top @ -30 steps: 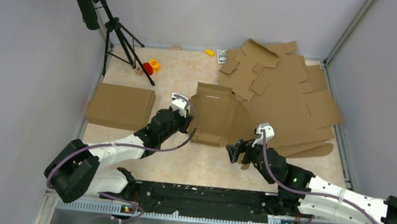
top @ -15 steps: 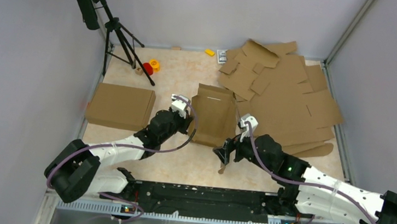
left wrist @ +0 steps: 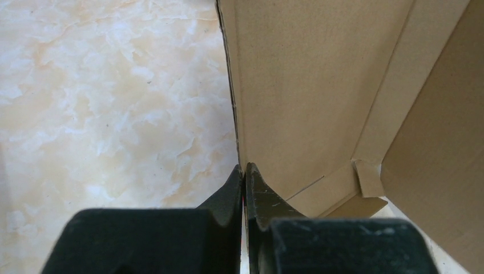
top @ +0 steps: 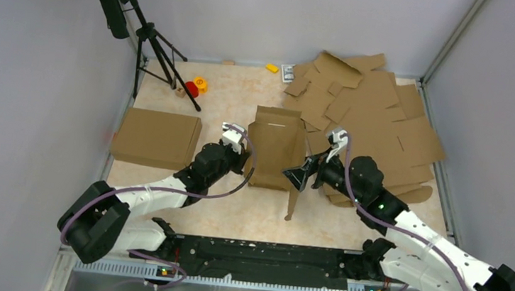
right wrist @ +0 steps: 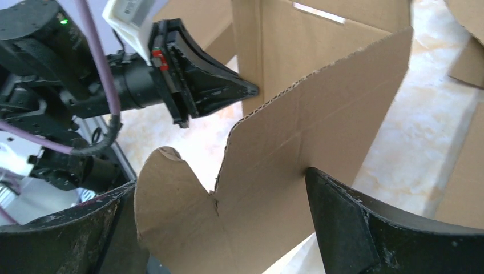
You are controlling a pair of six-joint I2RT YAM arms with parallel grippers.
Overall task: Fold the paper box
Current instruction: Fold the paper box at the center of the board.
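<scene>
The left gripper [left wrist: 244, 171] clamps tight on the left wall edge of the plain brown corrugated cardboard paper box [top: 277, 146]. The right gripper [right wrist: 217, 188] has its jaws spread wide, with a raised flap [right wrist: 297, 131] between them. The paper box sits mid-way across the beige marbled table [top: 174, 95].

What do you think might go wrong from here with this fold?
1. The right gripper has its jaws wide around the raised flap, so the flap may slip out and drop.
2. The left gripper pinches the paper box only by a wall edge; a sideways push might pull it free.
</scene>
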